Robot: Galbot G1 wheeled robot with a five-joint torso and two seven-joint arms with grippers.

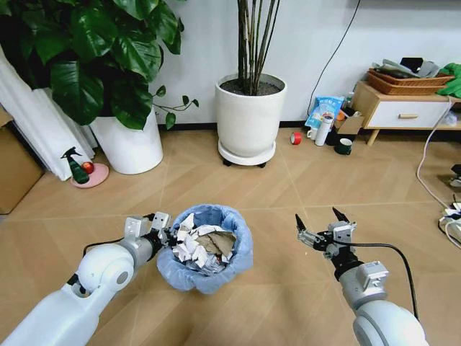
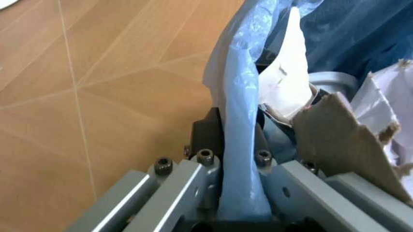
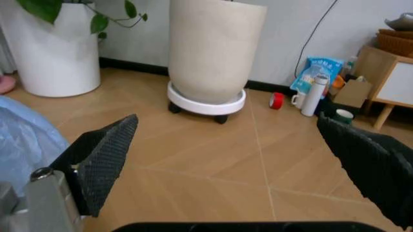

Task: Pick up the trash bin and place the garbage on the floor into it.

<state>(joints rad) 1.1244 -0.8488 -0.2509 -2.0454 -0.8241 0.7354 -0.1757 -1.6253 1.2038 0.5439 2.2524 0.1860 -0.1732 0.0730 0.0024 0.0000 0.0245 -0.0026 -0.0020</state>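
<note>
Where the left gripper (image 1: 164,232) met the trash bin (image 1: 205,249), you could not see its fingertips: the blue bag's folded edge (image 2: 240,145) ran down between the two metal fingers (image 2: 181,186) and covered the rim they were clamped on, so your grip showed as closed on the bin's near wall. Just past those fingers lay the garbage (image 1: 202,245), crumpled white paper and a torn brown piece, heaped inside the bin and reaching its lip; how deep the pile went was hidden by the bag. Your left arm came in low from the left, forearm stretched forward and wrist level with the bin's top. Whether the bin touched the wooden floor (image 1: 288,187) could not be told.

Your right gripper (image 1: 322,227) hung empty, its black fingers (image 3: 103,159) spread wide apart, with bare floor between them. Beyond the gap stood a white plant pot (image 3: 216,53) on a wheeled base, its top cut off in the wrist view. Your right arm rose from the lower right, gripper near the bin's right side but clear of it.
</note>
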